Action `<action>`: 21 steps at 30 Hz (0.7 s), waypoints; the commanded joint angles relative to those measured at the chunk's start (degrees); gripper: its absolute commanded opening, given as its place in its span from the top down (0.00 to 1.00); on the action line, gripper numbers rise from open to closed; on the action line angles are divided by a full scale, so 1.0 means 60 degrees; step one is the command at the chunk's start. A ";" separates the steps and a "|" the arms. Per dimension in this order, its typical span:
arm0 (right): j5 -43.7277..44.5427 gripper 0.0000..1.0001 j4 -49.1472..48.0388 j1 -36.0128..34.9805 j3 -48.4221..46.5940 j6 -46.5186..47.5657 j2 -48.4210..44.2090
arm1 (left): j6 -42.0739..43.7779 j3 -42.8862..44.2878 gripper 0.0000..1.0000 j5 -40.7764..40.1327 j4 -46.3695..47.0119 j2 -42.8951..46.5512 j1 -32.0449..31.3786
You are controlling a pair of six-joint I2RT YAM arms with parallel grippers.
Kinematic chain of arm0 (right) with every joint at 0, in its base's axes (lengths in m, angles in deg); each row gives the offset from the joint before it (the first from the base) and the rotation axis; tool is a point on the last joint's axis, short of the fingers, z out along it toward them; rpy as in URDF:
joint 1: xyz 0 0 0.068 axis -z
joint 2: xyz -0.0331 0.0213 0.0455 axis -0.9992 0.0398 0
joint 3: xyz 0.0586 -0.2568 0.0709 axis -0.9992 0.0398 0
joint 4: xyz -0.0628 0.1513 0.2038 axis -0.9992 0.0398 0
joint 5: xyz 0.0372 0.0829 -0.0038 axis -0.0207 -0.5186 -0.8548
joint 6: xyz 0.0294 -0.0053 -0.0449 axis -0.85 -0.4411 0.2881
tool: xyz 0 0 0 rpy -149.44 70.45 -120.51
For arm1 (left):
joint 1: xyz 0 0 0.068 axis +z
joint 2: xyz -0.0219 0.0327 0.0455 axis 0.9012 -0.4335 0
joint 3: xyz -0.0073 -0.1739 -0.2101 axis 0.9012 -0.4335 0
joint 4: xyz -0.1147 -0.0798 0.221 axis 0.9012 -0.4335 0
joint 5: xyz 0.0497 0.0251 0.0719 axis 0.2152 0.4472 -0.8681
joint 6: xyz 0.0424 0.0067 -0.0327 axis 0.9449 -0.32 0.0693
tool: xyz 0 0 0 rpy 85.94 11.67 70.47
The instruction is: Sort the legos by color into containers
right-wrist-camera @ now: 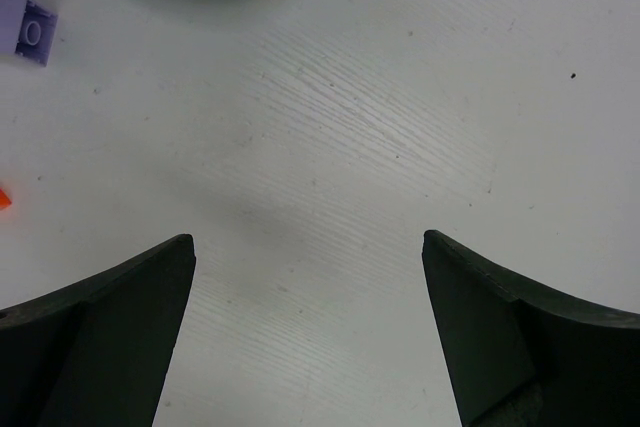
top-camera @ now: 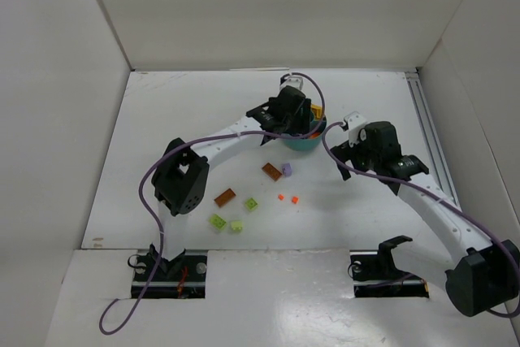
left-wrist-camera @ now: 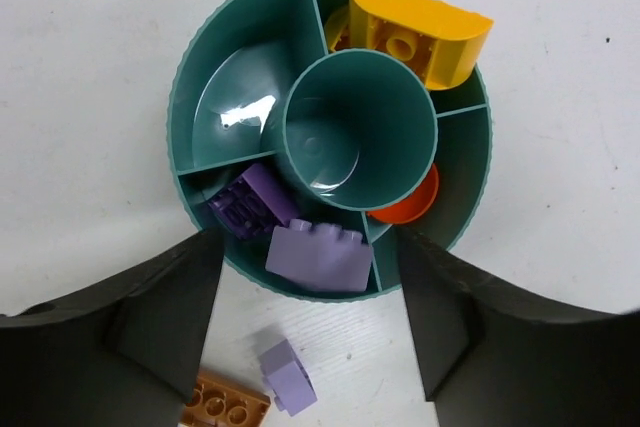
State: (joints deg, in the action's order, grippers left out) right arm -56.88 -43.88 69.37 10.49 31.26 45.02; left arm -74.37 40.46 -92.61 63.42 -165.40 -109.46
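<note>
White table (top-camera: 162, 119), white panels around: the left gripper (top-camera: 294, 115) hangs over the dish (top-camera: 305, 143), hiding most of it; loose legos (top-camera: 253, 204) lie nearer.

Left wrist: jaws apart, empty, above purple and lilac bricks (left-wrist-camera: 318, 257), yellow brick (left-wrist-camera: 420, 32) and red disc (left-wrist-camera: 408, 207) in separate compartments.

Right wrist: the right gripper (right-wrist-camera: 308, 247) gapes wide over the table, below the dish wall.

Bright, even light, soft shadows (glare inside dish (left-wrist-camera: 228, 82))

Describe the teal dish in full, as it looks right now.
The teal dish is round, glossy plastic with a ribbed outer wall, an empty central cup and radial dividers. It stands upright on the white table. One compartment holds a dark purple and a lilac brick, one orange-yellow pieces, one an orange-red piece; the largest is bare.
</note>
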 commanded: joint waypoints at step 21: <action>-0.1467 0.00 -0.1625 -0.2345 -0.0038 0.0553 0.0665 | -0.0905 -0.3451 0.01 -0.1156 0.0109 0.4725 0.0024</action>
State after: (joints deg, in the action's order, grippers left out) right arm -63.83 -47.55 58.51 10.49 35.37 46.03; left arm -76.64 24.33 -94.99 64.29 -146.10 -109.46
